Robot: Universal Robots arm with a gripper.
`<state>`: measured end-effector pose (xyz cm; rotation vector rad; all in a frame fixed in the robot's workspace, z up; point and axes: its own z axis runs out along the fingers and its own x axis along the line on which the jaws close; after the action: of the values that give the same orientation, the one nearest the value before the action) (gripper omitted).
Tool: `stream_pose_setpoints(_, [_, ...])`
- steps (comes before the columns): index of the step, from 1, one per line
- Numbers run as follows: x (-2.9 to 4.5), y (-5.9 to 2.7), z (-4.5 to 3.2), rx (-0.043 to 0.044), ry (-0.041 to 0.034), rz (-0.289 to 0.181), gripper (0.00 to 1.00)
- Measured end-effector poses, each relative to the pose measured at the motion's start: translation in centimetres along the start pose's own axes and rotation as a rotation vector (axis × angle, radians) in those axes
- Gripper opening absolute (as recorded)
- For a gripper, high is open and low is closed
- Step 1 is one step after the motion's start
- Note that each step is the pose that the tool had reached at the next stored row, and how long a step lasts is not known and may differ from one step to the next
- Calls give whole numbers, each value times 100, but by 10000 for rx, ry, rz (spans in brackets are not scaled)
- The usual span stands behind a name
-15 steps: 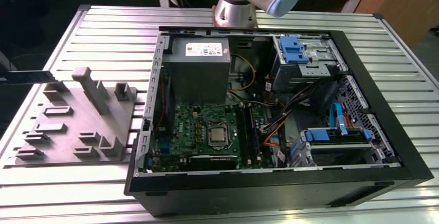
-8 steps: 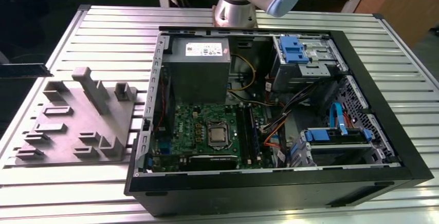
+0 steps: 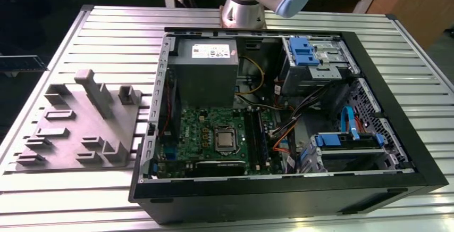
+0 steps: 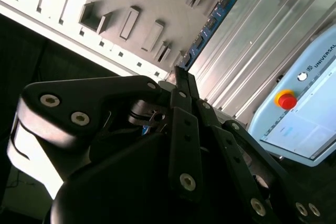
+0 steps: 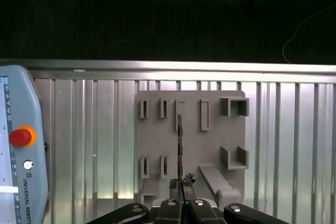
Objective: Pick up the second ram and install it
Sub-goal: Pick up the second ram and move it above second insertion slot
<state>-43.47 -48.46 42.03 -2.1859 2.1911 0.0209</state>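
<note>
The slatted metal desk (image 3: 64, 200) carries everything. Most of it is taken up by the open black case (image 3: 269, 192) lying on its side, with a grey power supply (image 3: 206, 67), a green board (image 3: 202, 131) and a tangle of cables (image 3: 284, 131) inside. The dark slots beside the board's processor are too dim for me to say whether a stick sits in them. The arm (image 3: 245, 6) rises from the far edge behind the case and is cut off at the top of the exterior view. On the exterior view's left of the case sits the grey tray (image 3: 85, 131), its posts and pockets standing up. A pale blue pendant (image 5: 16, 182) with a red button (image 5: 21, 136) shows beside the tray in both wrist views, cut off by the edge, and I cannot tell whether it rests on the desk. The black tool (image 5: 181, 184) is clamped tight on the ram (image 4: 212, 22), pinching one end between its fingers while the rest of the stick juts out toward the tray. In the first wrist view the ram is seen edge-on, a thin dark line across the middle of the tray between the slots; how far it is from the tray I cannot tell. In the second wrist view its flat face shows as long, narrow and blue, with a row of small dark chips, and its gripped end is hidden behind the tool's linkages.
</note>
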Motion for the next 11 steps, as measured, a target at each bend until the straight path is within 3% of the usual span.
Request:
stream_pose_setpoints(4, [-4, 1, -91, 29, 0, 0, 11])
stream_pose_setpoints(11, [-4, -1, -97, 39, 0, -2, 11])
